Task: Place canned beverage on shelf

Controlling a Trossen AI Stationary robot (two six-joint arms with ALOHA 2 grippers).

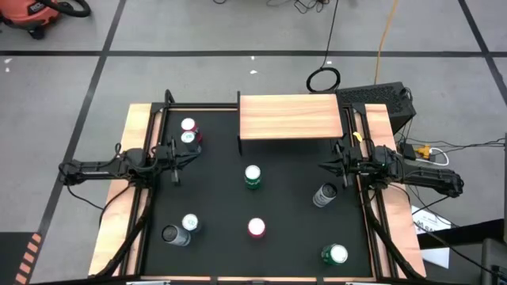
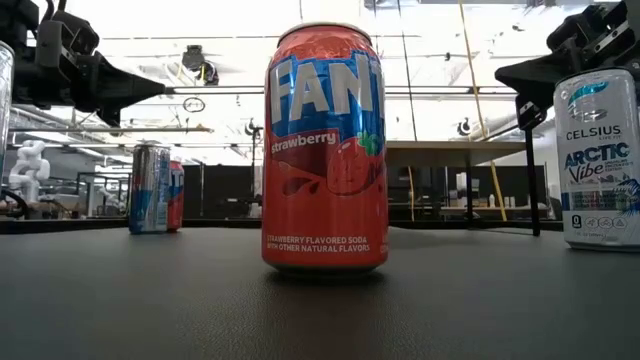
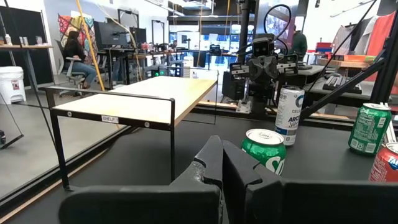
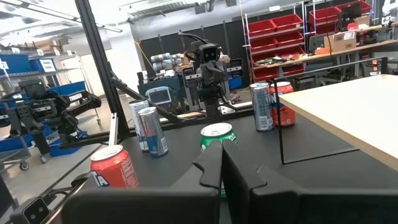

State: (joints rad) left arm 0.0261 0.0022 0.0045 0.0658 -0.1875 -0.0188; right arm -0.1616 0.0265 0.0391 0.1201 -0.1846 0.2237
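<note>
Strawberry soda can (image 2: pixel 324 150) up close, upright mid-surface (image 1: pixel 214 253).
I see both arms parked: left end effector (image 1: pixel 192 154) and right end effector (image 1: pixel 323 165) pinched together, empty; shelf (image 1: pixel 291 117) at far edge, bare.

This is a robotics lab or workshop with an open floor. Beyond the black counter (image 1: pixel 214 198) stand red parts bins (image 4: pixel 280 28) on racks, desks with monitors (image 3: pixel 115 34) where a person (image 3: pixel 78 56) sits, and other robot arms (image 4: pixel 46 112). The grey floor carries black tape lines (image 1: pixel 103 55), a coiled cable (image 1: pixel 323 79) and a shop vacuum (image 1: pixel 36 14).
</note>
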